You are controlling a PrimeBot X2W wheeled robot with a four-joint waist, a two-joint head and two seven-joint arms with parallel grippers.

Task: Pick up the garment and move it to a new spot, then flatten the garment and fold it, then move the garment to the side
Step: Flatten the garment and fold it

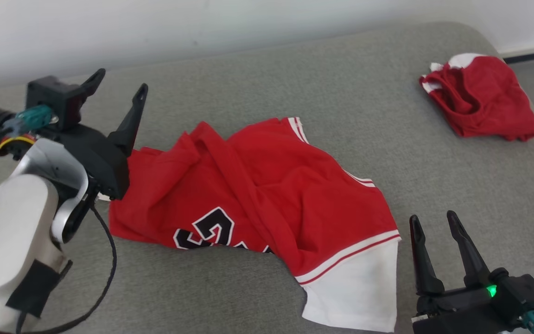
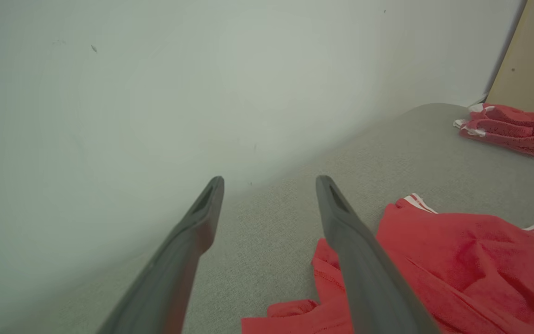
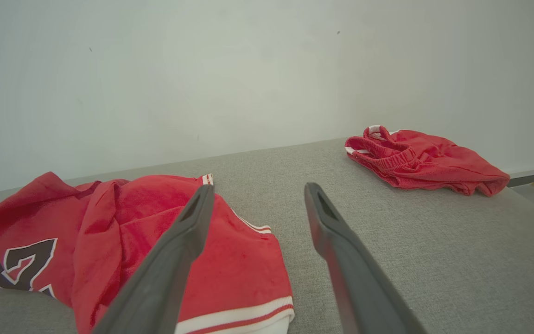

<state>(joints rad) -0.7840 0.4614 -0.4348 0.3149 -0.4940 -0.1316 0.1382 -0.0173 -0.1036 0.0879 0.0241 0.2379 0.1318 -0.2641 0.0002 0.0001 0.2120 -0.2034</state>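
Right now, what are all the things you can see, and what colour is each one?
shirt: one, red with white trim and a black number, rumpled mid-cushion
shorts: one, red with white trim, bunched at the cushion's far right
cushion: one, grey, under both
wall: one, white, behind the cushion
forearm: one, pale, lower left
cable: one, black, looping beside the forearm
left end effector: one, black, open, at the shirt's left edge
right end effector: one, black, open, beside the shirt's white hem
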